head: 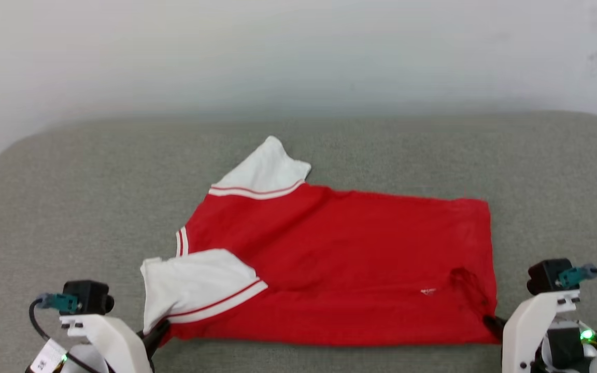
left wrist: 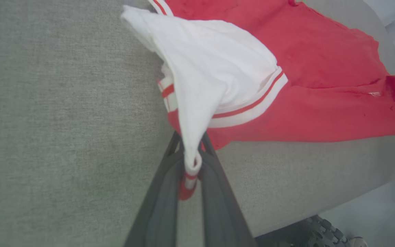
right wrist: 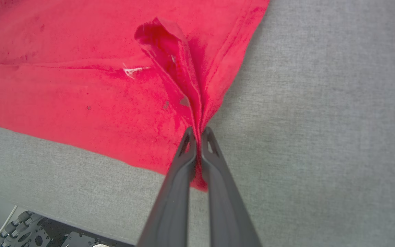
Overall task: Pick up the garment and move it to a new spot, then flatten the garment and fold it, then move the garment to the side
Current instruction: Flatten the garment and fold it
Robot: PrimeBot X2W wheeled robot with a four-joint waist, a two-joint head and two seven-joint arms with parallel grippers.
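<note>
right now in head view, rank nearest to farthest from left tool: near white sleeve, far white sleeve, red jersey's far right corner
1. near white sleeve, held in left tool
2. far white sleeve, back left
3. red jersey's far right corner

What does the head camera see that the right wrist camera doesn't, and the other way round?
Head view: the whole garment spread on the grey cushion, both white sleeves, and the pale wall behind. Right wrist view: the right fingers up close, pinched shut on a bunched red corner, plus dark machinery below the cushion's edge. Both: red cloth on that cushion.
</note>
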